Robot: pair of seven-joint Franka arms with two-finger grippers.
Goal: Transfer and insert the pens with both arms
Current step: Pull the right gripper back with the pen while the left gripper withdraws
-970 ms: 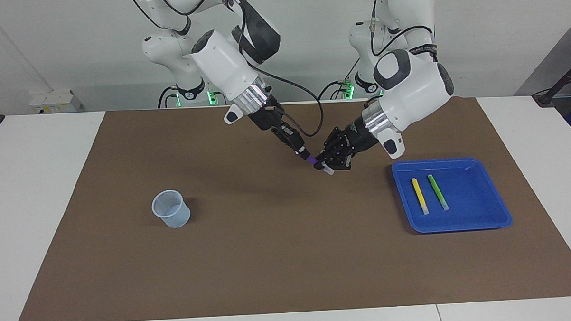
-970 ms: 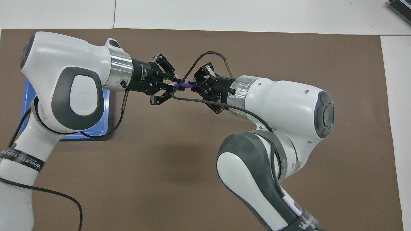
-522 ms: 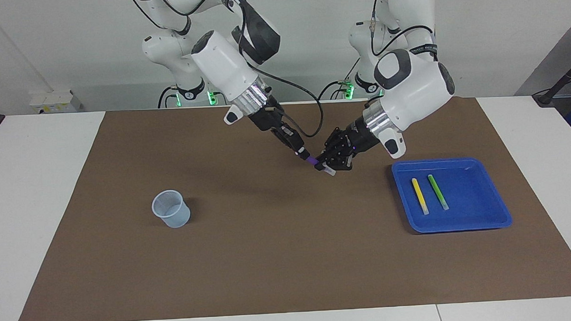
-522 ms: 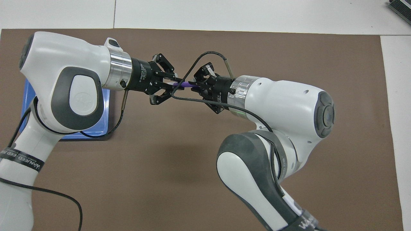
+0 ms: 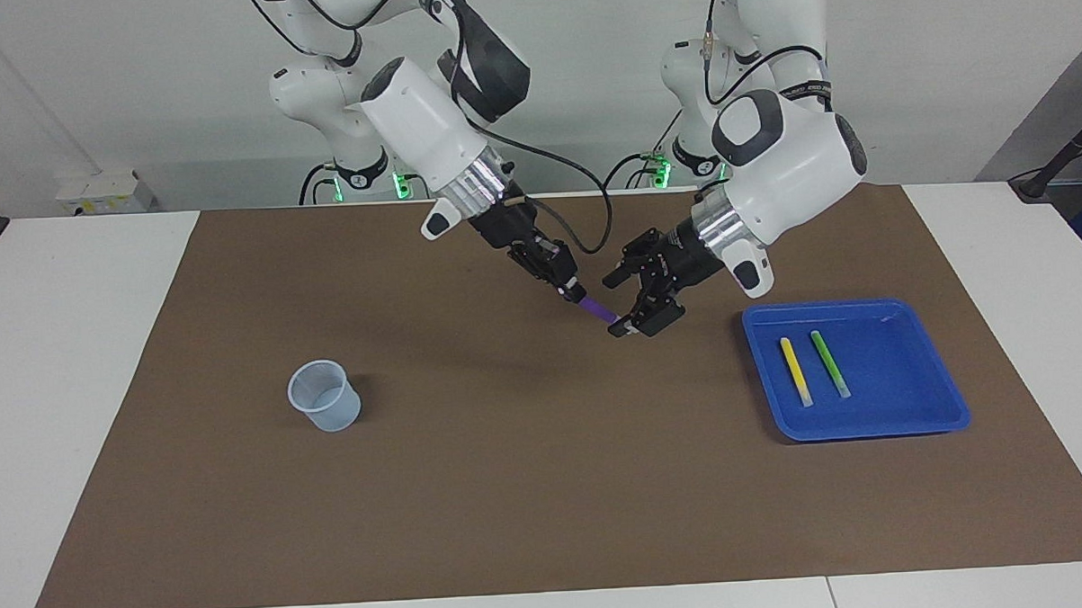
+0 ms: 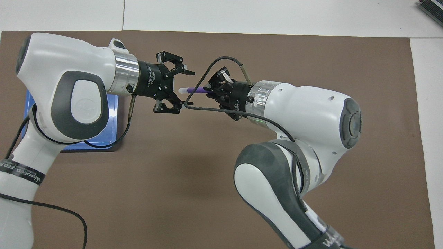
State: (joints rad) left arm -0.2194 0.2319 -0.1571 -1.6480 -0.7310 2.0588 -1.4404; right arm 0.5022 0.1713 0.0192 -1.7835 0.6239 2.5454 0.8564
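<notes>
The purple pen (image 5: pixel 595 309) (image 6: pixel 193 90) hangs above the middle of the brown mat, gripped at its purple end by my right gripper (image 5: pixel 569 289) (image 6: pixel 207 90), which is shut on it. Its pale end points at my left gripper (image 5: pixel 623 303) (image 6: pixel 178 91), which stands open with its fingers spread on either side of that tip, apart from it. The yellow pen (image 5: pixel 795 372) and the green pen (image 5: pixel 829 363) lie side by side in the blue tray (image 5: pixel 904 381) (image 6: pixel 110 119).
A clear plastic cup (image 5: pixel 325 395) stands upright on the brown mat (image 5: pixel 529 484) toward the right arm's end of the table. The blue tray sits toward the left arm's end. A black cable loops from the right wrist near the pen.
My left gripper has opened and let go of the purple pen, and has drawn back slightly. The right gripper still holds the pen in the same place.
</notes>
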